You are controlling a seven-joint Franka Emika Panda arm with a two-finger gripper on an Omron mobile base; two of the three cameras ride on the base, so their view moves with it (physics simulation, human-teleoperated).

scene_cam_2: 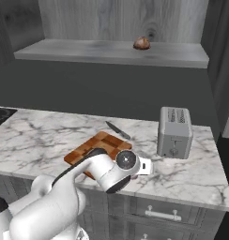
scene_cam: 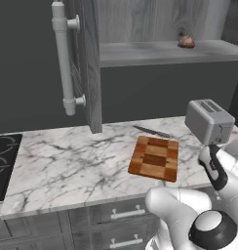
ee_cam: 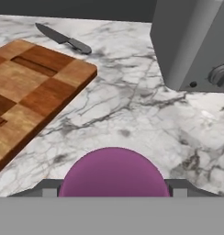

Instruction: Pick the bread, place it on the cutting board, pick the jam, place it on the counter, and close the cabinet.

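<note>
No words, numbers or signs to read anywhere. Nothing written on the grey toaster [scene_cam_2: 174,132], not even by its round knob. Nothing printed on the cutting board [scene_cam: 154,157] beside the toaster, and no label to read on the pink-purple jam [ee_cam: 113,172] near the toaster.

Bread [scene_cam: 187,42], a small brown roll, sits on the open cabinet [scene_cam: 87,73] shelf at one o'clock. Checkered cutting board [scene_cam: 154,157] lies flat on the marble counter [scene_cam: 67,161]. Purple jam [ee_cam: 114,173] is at six o'clock in the hand view.
</note>
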